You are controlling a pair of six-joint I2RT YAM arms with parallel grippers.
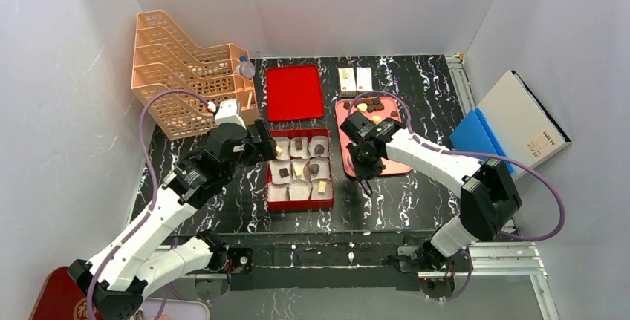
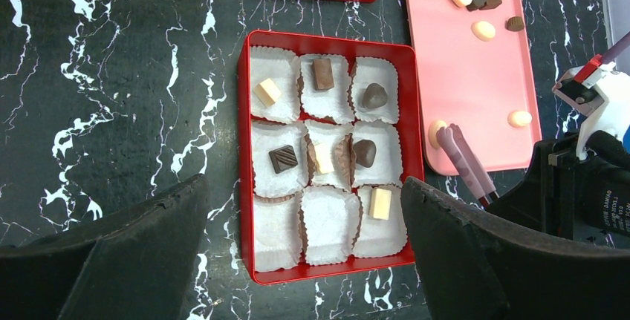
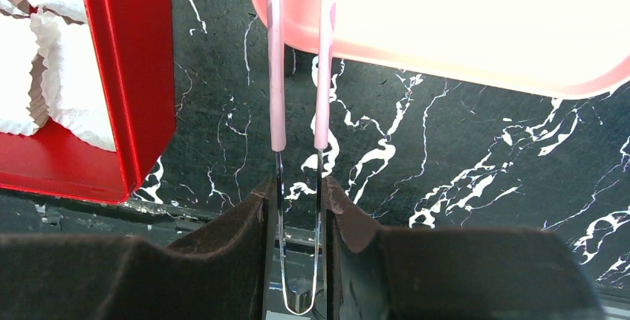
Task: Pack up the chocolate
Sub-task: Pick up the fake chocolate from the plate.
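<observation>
The red box [image 2: 244,149] holds paper cups in three rows; several cups carry chocolate, such as a dark square [image 2: 283,158] and a pale block [image 2: 380,203]. Two cups in the near row are empty. More chocolate [image 2: 483,30] lies on the pink tray [image 2: 475,90] to the right. My left gripper [image 2: 304,183] hovers open above the box [image 1: 268,186], nothing between its fingers. My right gripper [image 3: 297,186] is shut on pink-tipped metal tongs [image 3: 276,75]. The tongs [image 2: 466,162] reach over the tray's near left corner, their tips beside a pale piece [image 2: 437,131].
A red lid [image 1: 294,91] lies behind the box. A peach file rack [image 1: 186,75] with a bottle [image 1: 245,67] stands at the back left. Two small white cartons [image 1: 354,79] sit behind the pink tray [image 1: 394,165]. A blue and white box [image 1: 512,116] leans at the right wall.
</observation>
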